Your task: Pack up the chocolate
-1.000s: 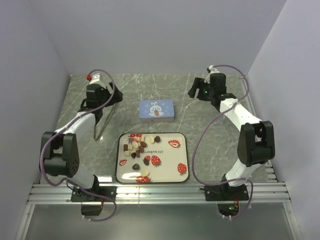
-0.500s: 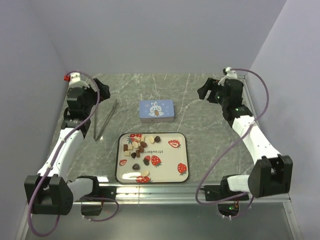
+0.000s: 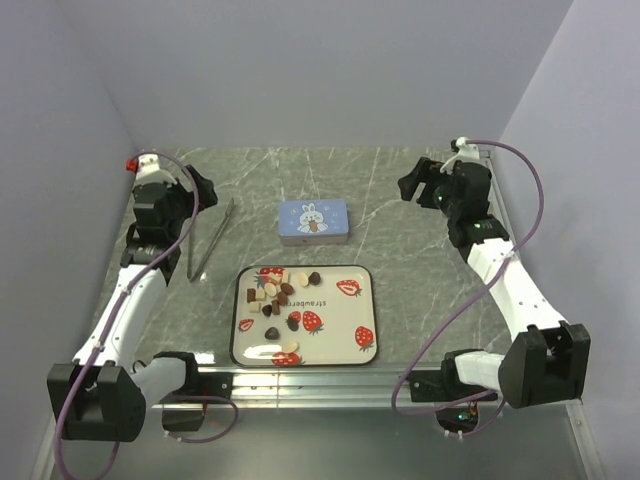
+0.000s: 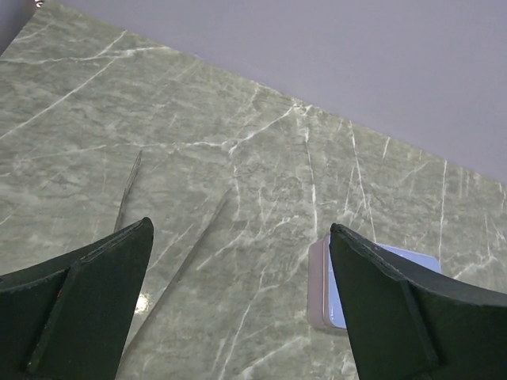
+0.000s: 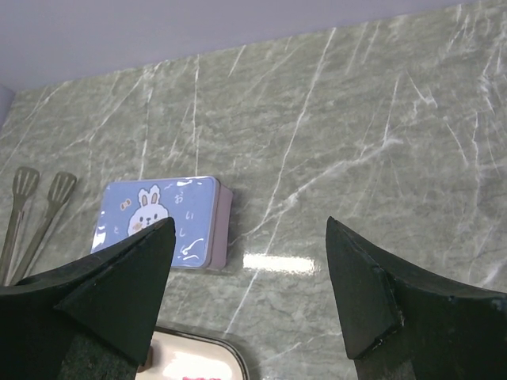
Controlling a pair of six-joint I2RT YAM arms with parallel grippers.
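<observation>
Several tiny dark brown, light brown and cream chocolate pieces (image 3: pixel 277 293) lie on a white strawberry-print tray (image 3: pixel 345 335) at the near middle of the table. A closed blue tin with a rabbit picture (image 3: pixel 314 221) stands behind the tray; it also shows in the right wrist view (image 5: pixel 161 220) and partly in the left wrist view (image 4: pixel 321 289). My left gripper (image 3: pixel 203 185) is open and empty, raised at the far left. My right gripper (image 3: pixel 412 180) is open and empty, raised at the far right.
Metal tongs (image 3: pixel 208 240) lie on the marble table left of the tin, and show in the left wrist view (image 4: pixel 178 265) and the right wrist view (image 5: pixel 33 207). Grey walls close the back and both sides.
Both arms swung outward and lifted over the last second: the left gripper went from above the tongs to the far left, the right gripper shifted right. Tray, tin and tongs stayed put.
</observation>
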